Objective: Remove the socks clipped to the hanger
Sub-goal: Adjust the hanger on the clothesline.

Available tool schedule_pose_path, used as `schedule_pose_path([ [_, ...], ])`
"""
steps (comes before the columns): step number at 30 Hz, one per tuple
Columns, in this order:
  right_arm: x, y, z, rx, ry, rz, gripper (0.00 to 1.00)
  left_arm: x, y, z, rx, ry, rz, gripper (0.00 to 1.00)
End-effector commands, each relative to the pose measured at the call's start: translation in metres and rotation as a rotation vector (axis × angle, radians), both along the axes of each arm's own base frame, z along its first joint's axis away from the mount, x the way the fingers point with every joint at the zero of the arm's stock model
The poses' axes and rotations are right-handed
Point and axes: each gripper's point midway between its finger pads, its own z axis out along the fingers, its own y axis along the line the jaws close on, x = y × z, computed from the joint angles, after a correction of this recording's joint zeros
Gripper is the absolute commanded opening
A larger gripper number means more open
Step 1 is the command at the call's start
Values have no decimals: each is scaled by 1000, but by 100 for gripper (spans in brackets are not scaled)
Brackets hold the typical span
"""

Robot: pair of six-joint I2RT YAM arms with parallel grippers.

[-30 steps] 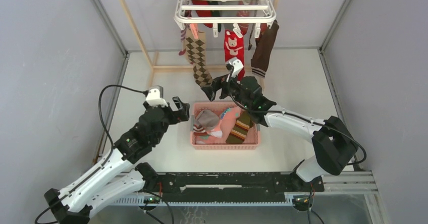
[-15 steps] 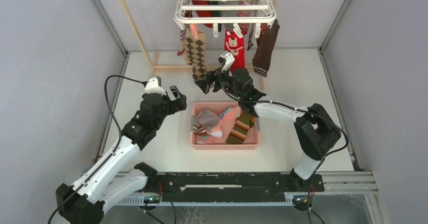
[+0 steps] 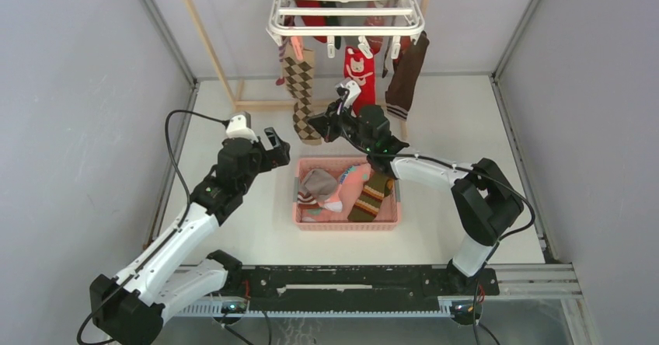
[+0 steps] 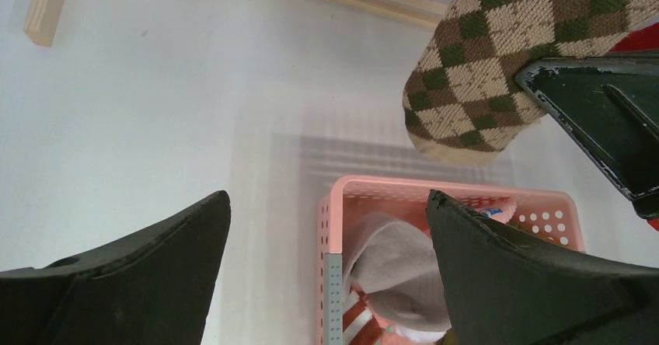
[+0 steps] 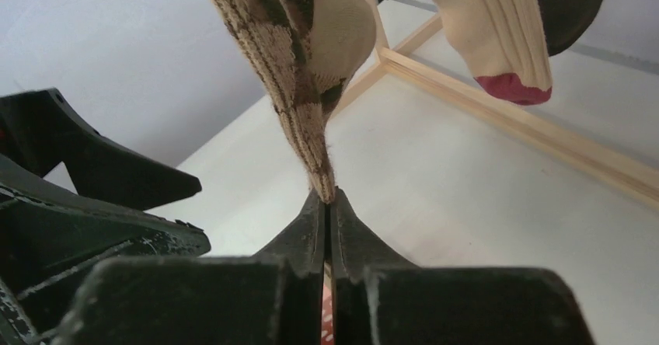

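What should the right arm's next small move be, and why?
Probably opening the gripper to let go of the sock. The right gripper is shut on the lower end of the brown argyle sock, whose top is clipped to the hanger, so it should stay hanging when let go. The left gripper is open and holds nothing.

The hanger (image 3: 346, 11) at the upper centre is white. On it are an argyle sock (image 3: 301, 88) of brown, green and cream diamonds, a red sock (image 3: 358, 69) with a pale animal face, and a dark brown sock (image 3: 407, 69) with pale stripes at its end. The basket (image 3: 346, 222) is pink; in it are a grey sock (image 3: 317, 182) and a striped sock (image 3: 371, 197) of brown, orange and green. The left hand (image 4: 328, 205) and right hand (image 5: 326, 205) are black, and the counter (image 3: 466, 143) is white.
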Motion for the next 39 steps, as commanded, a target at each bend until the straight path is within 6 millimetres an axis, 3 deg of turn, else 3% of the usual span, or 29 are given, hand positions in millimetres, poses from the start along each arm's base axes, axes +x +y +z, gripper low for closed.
schedule_pose_path([
  [1,-2,-3,42,54,-59,12,0,9,-4,41,-33,-101,-17,100],
  [5,-10,-5,41,30,-50,35,0,9,-5,42,-37,-101,-23,100],
  [8,-20,-10,38,-1,-24,47,41,8,-6,44,-40,-104,-25,100],
  [11,-28,-33,38,-3,-19,-4,59,8,-6,45,-40,-106,-31,100],
  [12,-31,-46,47,11,-28,-29,63,7,-6,45,-40,-106,-31,100],
  [18,-40,-122,52,20,3,-164,65,6,-7,44,-46,-102,-37,100],
  [21,-37,-169,59,51,3,-261,67,5,-9,44,-54,-100,-45,100],
  [25,-32,-213,67,83,-1,-349,70,4,-10,43,-58,-97,-50,100],
  [30,-10,-251,64,113,18,-427,72,4,-11,42,-63,-93,-57,100],
  [39,52,-305,43,187,64,-528,73,2,-9,42,-51,-91,-55,100],
])
